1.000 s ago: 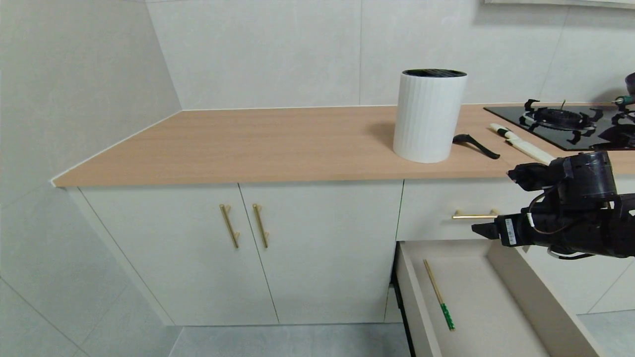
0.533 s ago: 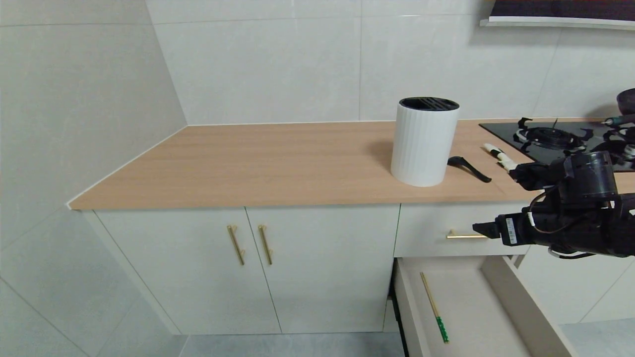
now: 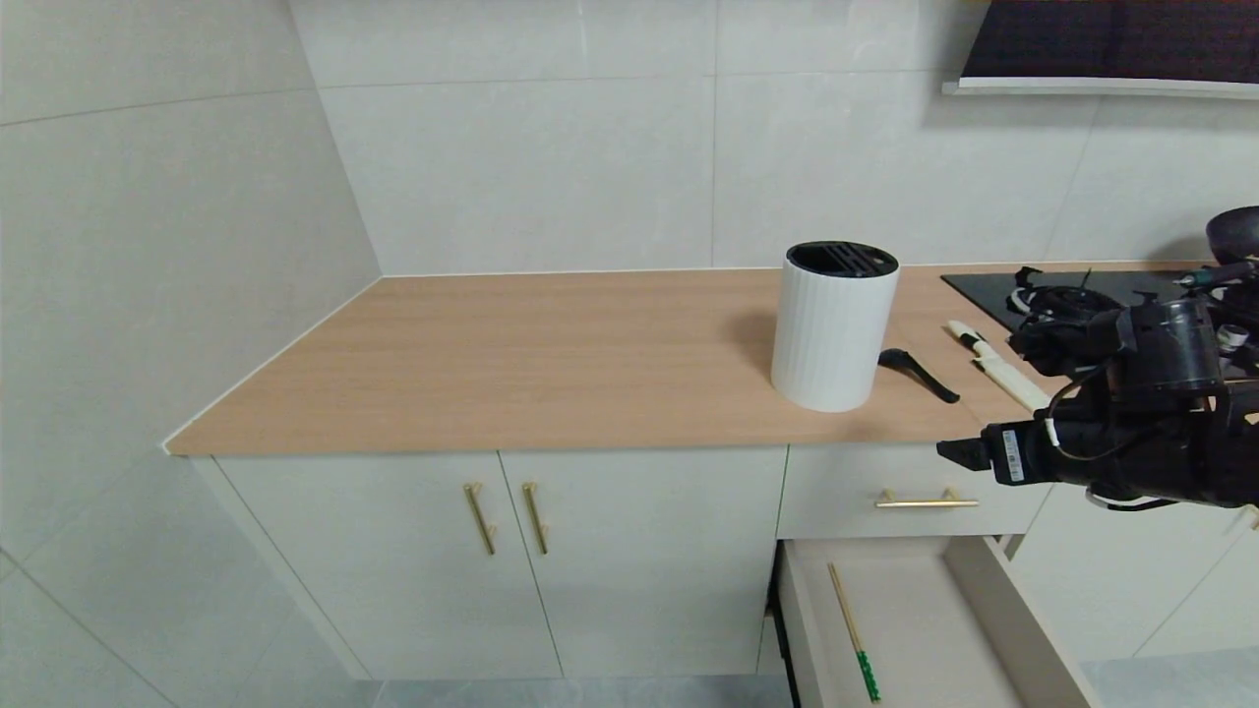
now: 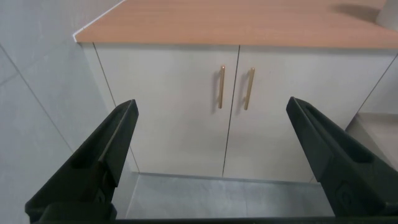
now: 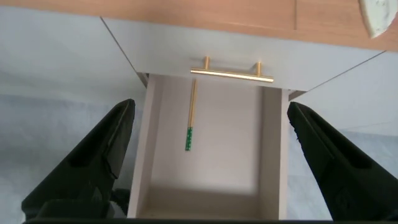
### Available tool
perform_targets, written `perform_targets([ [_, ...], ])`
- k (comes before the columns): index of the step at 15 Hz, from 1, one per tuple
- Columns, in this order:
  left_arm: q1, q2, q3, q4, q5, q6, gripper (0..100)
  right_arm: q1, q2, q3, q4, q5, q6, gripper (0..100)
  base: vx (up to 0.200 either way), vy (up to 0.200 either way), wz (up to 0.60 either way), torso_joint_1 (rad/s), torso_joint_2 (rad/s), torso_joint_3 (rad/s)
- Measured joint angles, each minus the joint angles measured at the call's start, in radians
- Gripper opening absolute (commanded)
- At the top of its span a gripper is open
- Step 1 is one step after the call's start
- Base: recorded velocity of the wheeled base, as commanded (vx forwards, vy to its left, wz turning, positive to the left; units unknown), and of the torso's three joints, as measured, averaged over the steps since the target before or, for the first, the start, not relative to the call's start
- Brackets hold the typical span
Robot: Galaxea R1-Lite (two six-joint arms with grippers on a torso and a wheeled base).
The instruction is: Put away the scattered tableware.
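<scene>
On the wooden counter (image 3: pixel 551 364), a black spoon (image 3: pixel 917 373) and a cream-handled knife (image 3: pixel 995 366) lie just right of a white ribbed utensil holder (image 3: pixel 834 329). Below them the lower drawer (image 3: pixel 969 629) stands pulled out, with one green-tipped chopstick (image 3: pixel 852 634) lying along its left side. My right gripper (image 3: pixel 969 454) hangs in front of the counter edge above this drawer. Its fingers are spread wide, and the right wrist view looks down between them (image 5: pixel 210 107) at the chopstick (image 5: pixel 190 121). My left gripper (image 4: pixel 211 104) is open and empty, low in front of the cabinet doors (image 4: pixel 233 106).
A black gas hob (image 3: pixel 1057 295) takes up the counter's right end, under a hood (image 3: pixel 1102 59). The shut upper drawer has a gold handle (image 3: pixel 927 502). The left cabinet doors carry two gold handles (image 3: pixel 507 516). Tiled walls close off the back and left.
The whole head view has shifted: counter and drawer sit lower and the hood has come into sight, so the camera moved. The tableware has not moved on the counter.
</scene>
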State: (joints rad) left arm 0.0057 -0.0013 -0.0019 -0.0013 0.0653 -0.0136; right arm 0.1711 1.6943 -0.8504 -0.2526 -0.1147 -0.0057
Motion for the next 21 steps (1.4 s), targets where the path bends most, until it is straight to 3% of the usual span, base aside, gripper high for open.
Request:
perform_targets([
  [4, 0.000, 0.000, 0.000, 0.000, 0.000, -0.001, 100, -0.092, 0.056, -0.101, -0.067, 0.026, -0.070, 100, 0.000, 0.000, 0.00, 0.005, -0.02, -0.008],
  [10, 0.000, 0.000, 0.000, 0.000, 0.000, -0.001, 100, -0.224, 0.347, -0.512, -0.077, 0.247, -0.171, 100, 0.000, 0.000, 0.00, 0.000, 0.00, 0.000],
  [13, 0.000, 0.000, 0.000, 0.000, 0.000, 0.000, 100, -0.248, 0.493, -0.724, 0.038, 0.310, -0.187, 100, 0.000, 0.000, 0.00, 0.000, 0.00, 0.000],
  [14, 0.000, 0.000, 0.000, 0.000, 0.000, 0.000, 100, -0.254, 0.533, -0.782, 0.096, 0.374, -0.187, 100, 0.000, 0.000, 0.00, 0.000, 0.00, 0.000],
  [16, 0.000, 0.000, 0.000, 0.000, 0.000, 0.000, 100, -0.265, 0.586, -0.837, 0.123, 0.422, -0.187, 100, 0.000, 0.000, 0.00, 0.000, 0.00, 0.000],
  [21, 0.000, 0.000, 0.000, 0.000, 0.000, 0.000, 100, -0.270, 0.689, -0.930, 0.125, 0.425, -0.188, 100, 0.000, 0.000, 0.00, 0.000, 0.00, 0.000],
])
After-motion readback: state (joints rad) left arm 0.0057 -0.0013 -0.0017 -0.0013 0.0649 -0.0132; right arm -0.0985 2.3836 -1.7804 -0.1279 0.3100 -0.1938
